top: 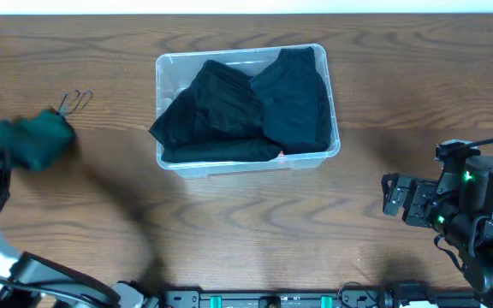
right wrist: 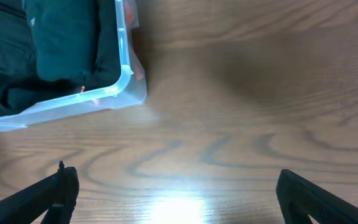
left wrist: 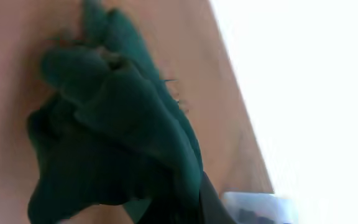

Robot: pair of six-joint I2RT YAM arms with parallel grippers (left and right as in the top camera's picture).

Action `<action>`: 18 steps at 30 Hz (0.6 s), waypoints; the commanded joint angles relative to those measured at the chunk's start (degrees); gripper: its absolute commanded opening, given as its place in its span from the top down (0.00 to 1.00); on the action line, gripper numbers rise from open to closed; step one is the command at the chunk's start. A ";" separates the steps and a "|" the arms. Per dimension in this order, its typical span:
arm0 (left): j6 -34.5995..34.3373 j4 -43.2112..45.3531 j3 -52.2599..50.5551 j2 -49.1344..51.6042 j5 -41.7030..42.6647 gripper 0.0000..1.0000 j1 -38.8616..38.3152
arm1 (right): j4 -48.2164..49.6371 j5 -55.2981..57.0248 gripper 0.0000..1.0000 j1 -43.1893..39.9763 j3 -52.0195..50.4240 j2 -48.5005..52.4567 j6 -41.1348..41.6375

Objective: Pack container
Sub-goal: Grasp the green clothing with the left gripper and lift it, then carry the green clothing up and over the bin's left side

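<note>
A: Left gripper [top: 7, 156]?
B: Clamped shut on a bunched green cloth [top: 31, 139], at the far left of the table [top: 229, 231]. Blurred from above. Fingers hidden behind the cloth in the wrist view.
A: Right gripper [right wrist: 179, 202]?
B: Spread wide, gripping nothing. Over bare wood at the table's right side, well apart from the container [top: 245, 162].
A: And the container itself?
B: Upright at the centre, toward the far edge, between the 2 arms. Clear plastic, rounded corners. 1 corner visible in the right wrist view, beyond the open fingers.
A: Inside?
B: 2 dark folded garments [top: 229, 115], side by side, filling most of it. Left one spilling slightly over the left rim.
A: Anything else?
B: Thin wire item [top: 77, 100] lifted off the wood with the green cloth, at its far end.
</note>
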 commanded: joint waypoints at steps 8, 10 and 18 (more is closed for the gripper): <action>-11.98 6.54 15.45 -4.35 -0.57 0.94 -13.84 | -0.02 0.33 0.01 -0.42 -0.22 -0.11 -0.74; -13.75 8.72 17.05 -4.33 -0.74 0.94 -16.59 | -0.02 0.31 0.01 -0.42 -0.22 -0.11 -0.74; -19.87 17.68 21.22 -4.15 -7.26 0.94 -29.64 | -0.02 0.31 0.01 -0.42 -0.22 -0.11 -0.74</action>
